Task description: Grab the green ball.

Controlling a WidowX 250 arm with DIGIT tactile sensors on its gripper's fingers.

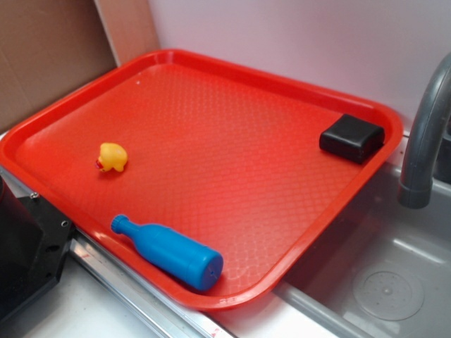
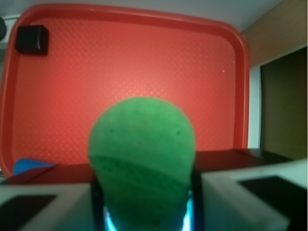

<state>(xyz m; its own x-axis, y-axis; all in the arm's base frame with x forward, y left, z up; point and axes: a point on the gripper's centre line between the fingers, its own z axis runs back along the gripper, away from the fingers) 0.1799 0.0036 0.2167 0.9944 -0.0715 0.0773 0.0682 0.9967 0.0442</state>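
Note:
In the wrist view the green ball [image 2: 142, 144] fills the lower middle, dimpled with a darker seam across it. My gripper [image 2: 144, 204] is shut on it, with the dark pads [image 2: 99, 202] pressed against its left and right sides. The ball is held well above the red tray [image 2: 120, 57]. In the exterior view neither the ball nor the gripper shows; only the tray [image 1: 232, 141] and the things on it do.
On the tray lie a yellow duck [image 1: 113, 156], a blue bottle [image 1: 169, 252] near the front rim and a black box [image 1: 352, 137] in the far right corner. A grey faucet [image 1: 423, 141] and sink [image 1: 380, 282] stand right. The black robot base [image 1: 25, 253] is at the lower left.

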